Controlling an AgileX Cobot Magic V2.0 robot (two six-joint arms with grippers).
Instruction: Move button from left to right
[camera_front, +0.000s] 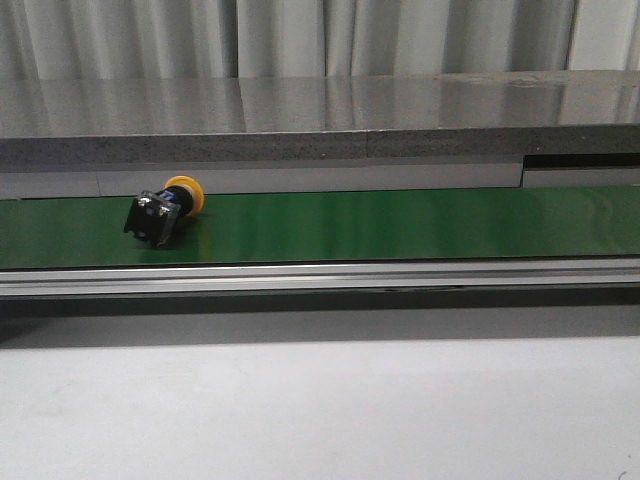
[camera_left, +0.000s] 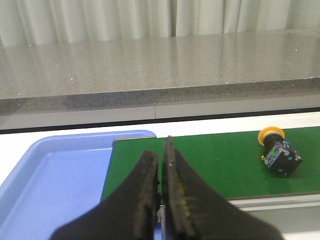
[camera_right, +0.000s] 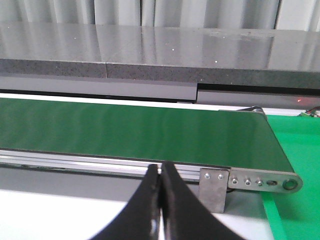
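The button (camera_front: 162, 211) lies on its side on the green conveyor belt (camera_front: 400, 225) at the left, its yellow-orange cap toward the back and its black body with shiny contacts toward the front. It also shows in the left wrist view (camera_left: 279, 151), apart from my left gripper (camera_left: 161, 150). The left gripper is shut and empty, over the belt's left end. My right gripper (camera_right: 160, 167) is shut and empty, in front of the belt's right end. Neither gripper shows in the front view.
A blue tray (camera_left: 60, 180) sits left of the belt's end. A grey stone ledge (camera_front: 320, 125) runs behind the belt. The belt's metal side rail (camera_front: 320, 275) and end bracket (camera_right: 260, 181) face me. A green mat (camera_right: 300, 145) lies right of the belt. White tabletop (camera_front: 320, 410) is in front.
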